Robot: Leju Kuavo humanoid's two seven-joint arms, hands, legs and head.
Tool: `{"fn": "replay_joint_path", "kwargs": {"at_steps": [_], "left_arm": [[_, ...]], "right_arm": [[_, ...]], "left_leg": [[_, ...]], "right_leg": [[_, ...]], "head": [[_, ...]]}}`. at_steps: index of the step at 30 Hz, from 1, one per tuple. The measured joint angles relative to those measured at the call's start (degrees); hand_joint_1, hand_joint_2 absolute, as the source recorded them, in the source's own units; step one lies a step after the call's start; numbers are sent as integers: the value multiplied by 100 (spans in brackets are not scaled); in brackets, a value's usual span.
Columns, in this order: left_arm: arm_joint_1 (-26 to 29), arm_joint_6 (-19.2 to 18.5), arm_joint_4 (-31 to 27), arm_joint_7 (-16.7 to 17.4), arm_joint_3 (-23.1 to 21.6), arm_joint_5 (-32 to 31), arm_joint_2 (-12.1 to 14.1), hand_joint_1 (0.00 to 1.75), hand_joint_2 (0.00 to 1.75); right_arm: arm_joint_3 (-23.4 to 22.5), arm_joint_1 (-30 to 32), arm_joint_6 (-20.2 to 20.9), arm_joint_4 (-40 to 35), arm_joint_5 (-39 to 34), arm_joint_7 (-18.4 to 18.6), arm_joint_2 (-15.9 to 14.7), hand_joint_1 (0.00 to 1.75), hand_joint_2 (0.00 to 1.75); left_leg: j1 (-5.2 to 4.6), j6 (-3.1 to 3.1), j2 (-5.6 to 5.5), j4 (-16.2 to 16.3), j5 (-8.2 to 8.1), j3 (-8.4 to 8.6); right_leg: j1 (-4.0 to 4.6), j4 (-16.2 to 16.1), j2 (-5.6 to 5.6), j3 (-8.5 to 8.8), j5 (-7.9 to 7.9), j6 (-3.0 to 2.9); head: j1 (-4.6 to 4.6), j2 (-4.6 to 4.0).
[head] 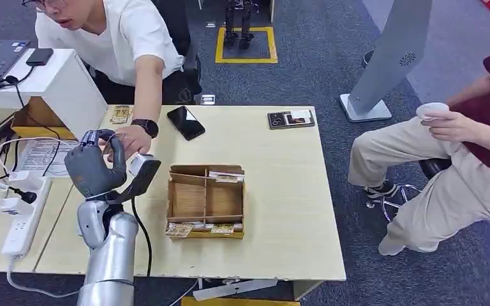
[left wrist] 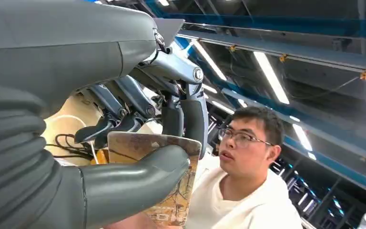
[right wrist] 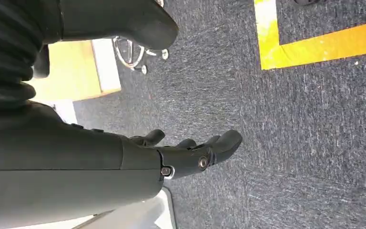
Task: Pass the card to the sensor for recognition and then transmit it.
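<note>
My left hand (head: 94, 167) is raised over the table's left side. In the left wrist view its thumb (left wrist: 138, 179) and fingers (left wrist: 190, 119) pinch a brown patterned card (left wrist: 174, 200) that stands upright. A person in a white shirt (head: 134, 32) leans over from the far side, and that person's hand (head: 131, 139) touches my left hand from behind. My small black and white wrist camera with a cable sits just right of my hand. My right hand (right wrist: 190, 152) hangs over the grey carpet with its fingers apart, holding nothing.
A wooden divided box (head: 205, 201) with cards lies at the table's middle. A black phone (head: 185, 122), a small card tray (head: 289, 118) and loose cards (head: 120, 114) lie along the far edge. A power strip (head: 23, 222) is at left. Another person (head: 459, 159) sits at right.
</note>
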Motion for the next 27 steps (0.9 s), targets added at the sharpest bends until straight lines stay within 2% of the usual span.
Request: {"fn": "replay_joint_path", "kwargs": {"at_steps": [13,23,24,27], "left_arm": [[-38,-2,96,11,-22,-2,4,175,175],[-34,-2,310,999,-678,-197,262,175,175],[-33,-2,356,1134,-767,-179,311,0,175],[-32,-2,476,1309,-981,-164,441,0,175]], "right_arm": [[0,-2,0,13,0,0,0,0,175],[4,-8,18,15,-7,2,0,0,175],[6,-11,17,17,-13,0,0,0,175],[7,-11,17,22,-20,0,0,0,175]], "left_leg": [[1,-2,2,0,-2,-1],[1,-2,0,0,-2,-2],[1,-2,1,0,-2,-2],[1,-2,-2,0,-2,-2]], "right_leg": [[0,0,1,-1,0,0],[0,0,0,-1,0,0],[0,0,0,-1,0,0],[0,0,-1,-2,-1,0]], "head": [[0,0],[0,0],[-2,0],[0,0]]}}
